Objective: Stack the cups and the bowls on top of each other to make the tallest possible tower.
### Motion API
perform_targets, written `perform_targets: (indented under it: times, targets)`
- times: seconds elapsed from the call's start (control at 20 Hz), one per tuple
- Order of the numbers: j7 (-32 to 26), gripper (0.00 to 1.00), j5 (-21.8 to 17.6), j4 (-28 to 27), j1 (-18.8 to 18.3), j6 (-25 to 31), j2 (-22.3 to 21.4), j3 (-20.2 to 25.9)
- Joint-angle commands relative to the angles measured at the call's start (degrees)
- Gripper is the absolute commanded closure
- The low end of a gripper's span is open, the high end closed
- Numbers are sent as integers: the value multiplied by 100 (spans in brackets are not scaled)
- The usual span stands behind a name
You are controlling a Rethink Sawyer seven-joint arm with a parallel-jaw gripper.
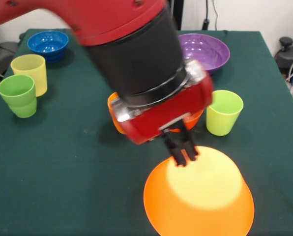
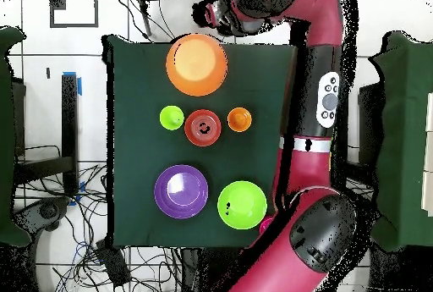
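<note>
Green table [image 1: 63, 167] wide open left; big orange bowl [image 1: 200, 196] sits upside down near the edge, gripper [image 1: 184, 156] pinched narrow in the air.

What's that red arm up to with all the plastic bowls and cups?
The red robot arm has its pincer up in the air near a big orange bowl, which sits upside down on the green table. Nothing is stacked on it yet. A lime green cup, a purple bowl, a blue bowl and two more cups stand apart around the table.
</note>
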Motion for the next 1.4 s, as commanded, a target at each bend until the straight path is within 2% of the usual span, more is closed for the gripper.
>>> perform_targets:
  times: [0.05,0.25,0.8,1.4]
  targets:
    - [2311,100,337,1217,190,-941,-354,-1417]
    - [2762,100,486,1514,268,-1348,-501,-1654]
    - [3071,100,805,1121,789,-1856,-536,-2106]
    - [3727,100,959,1325,1161,-2895,-642,-2831]
